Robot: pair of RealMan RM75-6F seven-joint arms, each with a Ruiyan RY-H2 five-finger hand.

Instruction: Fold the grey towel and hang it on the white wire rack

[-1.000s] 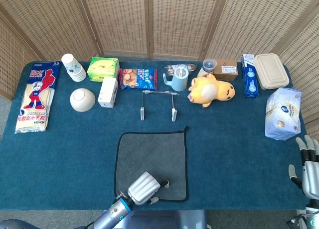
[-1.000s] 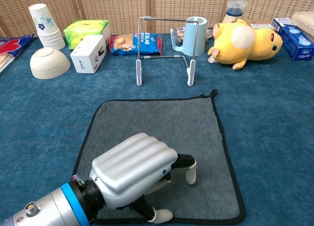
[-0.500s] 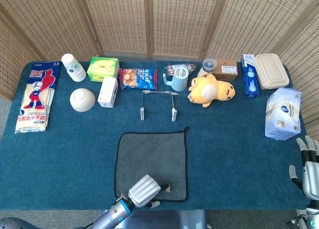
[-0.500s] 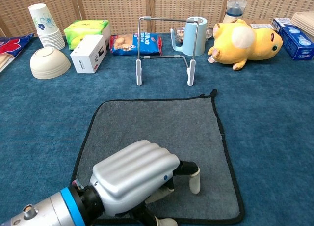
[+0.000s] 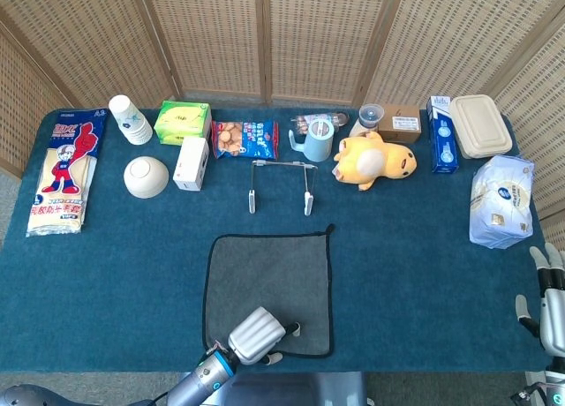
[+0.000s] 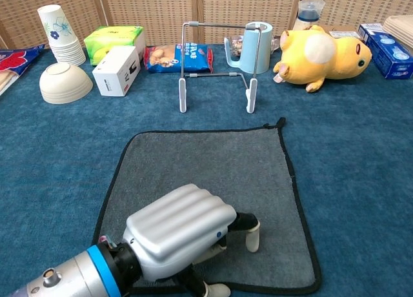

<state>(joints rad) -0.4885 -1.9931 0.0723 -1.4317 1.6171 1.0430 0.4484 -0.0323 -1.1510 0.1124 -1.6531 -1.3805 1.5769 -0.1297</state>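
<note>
The grey towel point(image 5: 269, 278) point(image 6: 206, 164), edged in black, lies flat and unfolded at the table's near middle. My left hand point(image 5: 256, 334) point(image 6: 179, 229) sits over the towel's near edge, knuckles up. Its fingertips point(image 6: 251, 235) are bent down and touch the cloth, and no fold is lifted between them. The white wire rack point(image 5: 281, 164) point(image 6: 219, 25) stands upright and bare just beyond the towel's far edge. My right hand point(image 5: 551, 300) shows at the bottom right corner of the head view, fingers apart and holding nothing, well away from the towel.
Behind the rack stand a blue jug point(image 5: 318, 139), a yellow plush toy point(image 5: 371, 159) and a snack bag point(image 5: 244, 138). A bowl point(image 5: 146, 176) and a white box point(image 5: 191, 162) sit to the left. A tissue pack point(image 5: 501, 201) lies far right.
My left hand has slid back a little toward the near edge of the towel, fingertips still on the cloth. The towel stays flat. The right hand has shifted slightly.
</note>
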